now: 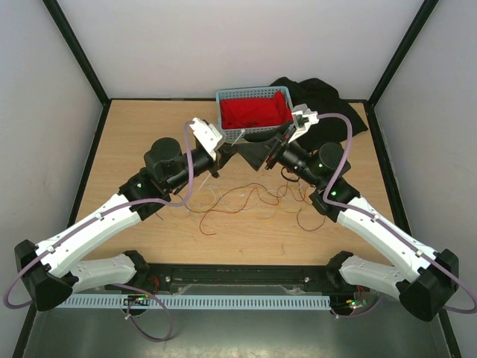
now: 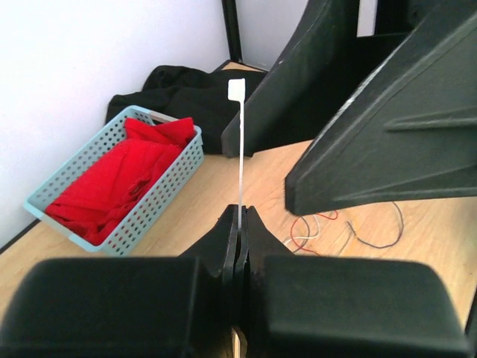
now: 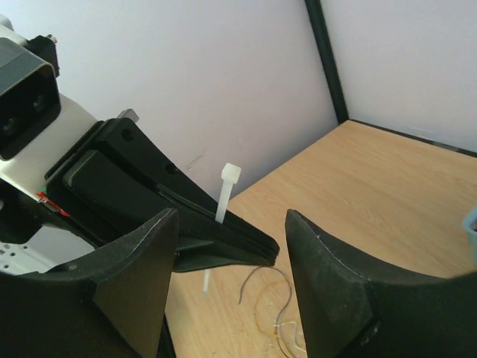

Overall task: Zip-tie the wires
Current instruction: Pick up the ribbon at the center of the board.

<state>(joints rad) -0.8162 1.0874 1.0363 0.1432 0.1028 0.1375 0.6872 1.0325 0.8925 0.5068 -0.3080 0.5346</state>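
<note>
The zip tie (image 2: 241, 153) is a thin whitish strip standing up out of my left gripper (image 2: 240, 212), which is shut on it, with the square head (image 2: 236, 89) at the top. My right gripper (image 3: 231, 215) is open, and its two black fingers (image 3: 141, 276) straddle the left gripper's closed tips and the zip tie (image 3: 226, 190). In the top view both grippers meet above the table just in front of the basket, left (image 1: 235, 144) and right (image 1: 258, 154). The wires (image 1: 253, 195) lie loose and curly on the wood below them, and they also show in the wrist views (image 2: 313, 227) (image 3: 272, 313).
A light blue basket (image 1: 253, 95) holding red cloth (image 1: 253, 112) stands at the back centre, right behind the grippers. A black cloth (image 1: 320, 97) lies at the back right. White walls with black posts enclose the wooden table (image 1: 134, 149).
</note>
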